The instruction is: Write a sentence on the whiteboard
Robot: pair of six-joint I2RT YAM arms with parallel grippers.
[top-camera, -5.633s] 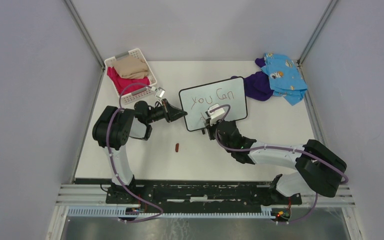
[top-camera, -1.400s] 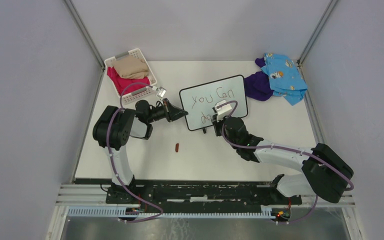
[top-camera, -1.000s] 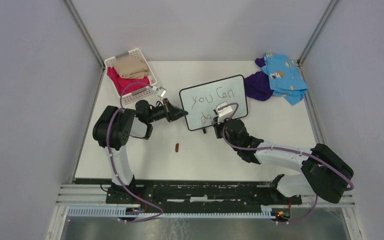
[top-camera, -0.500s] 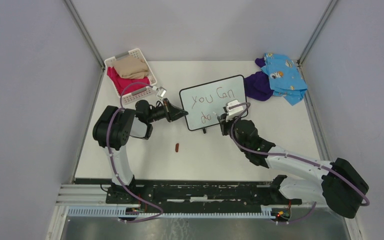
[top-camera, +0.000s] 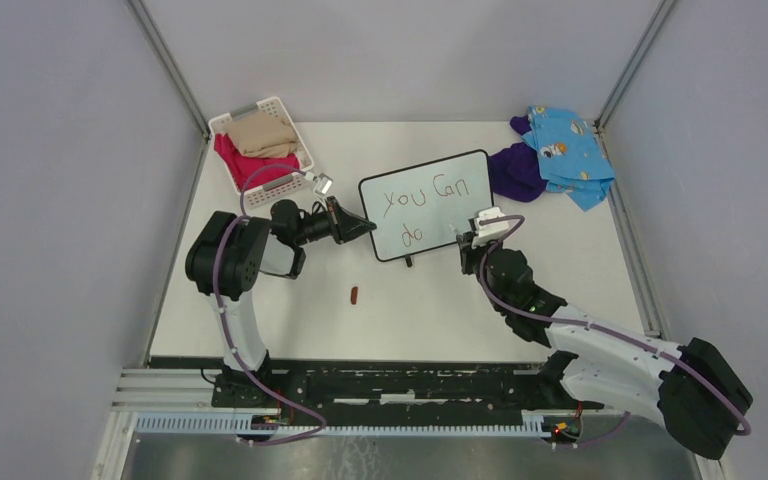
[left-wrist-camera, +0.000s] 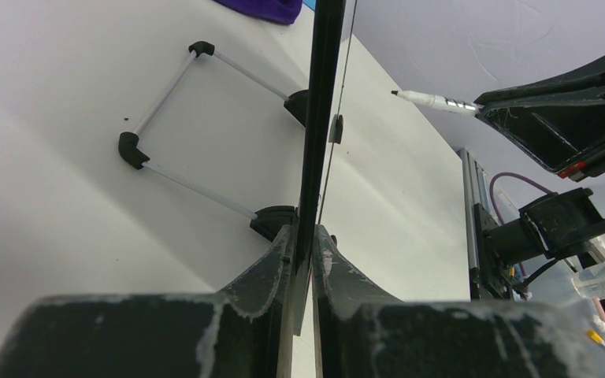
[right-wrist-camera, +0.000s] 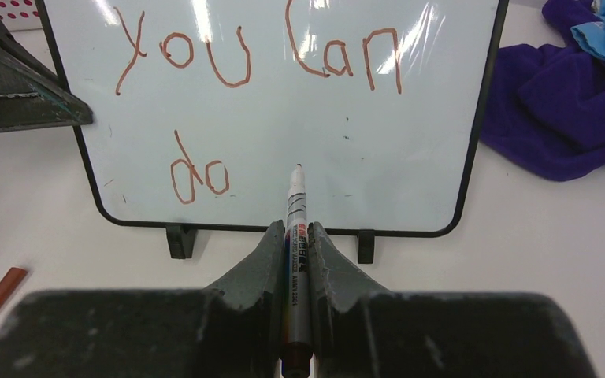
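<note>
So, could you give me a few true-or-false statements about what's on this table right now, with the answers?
1. The sentence on the whiteboard reads "you can do" so far. True.
2. The left hand holds the marker. False: the right hand holds it; the left hand clamps the board's edge.
3. A small reddish piece lies on the table near the board. True.
4. The basket is empty. False: it holds beige cloth and pink cloth.

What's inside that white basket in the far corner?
The basket holds a folded beige cloth lying over a pink-red cloth. Anything beneath those cloths is covered and cannot be seen.
</note>
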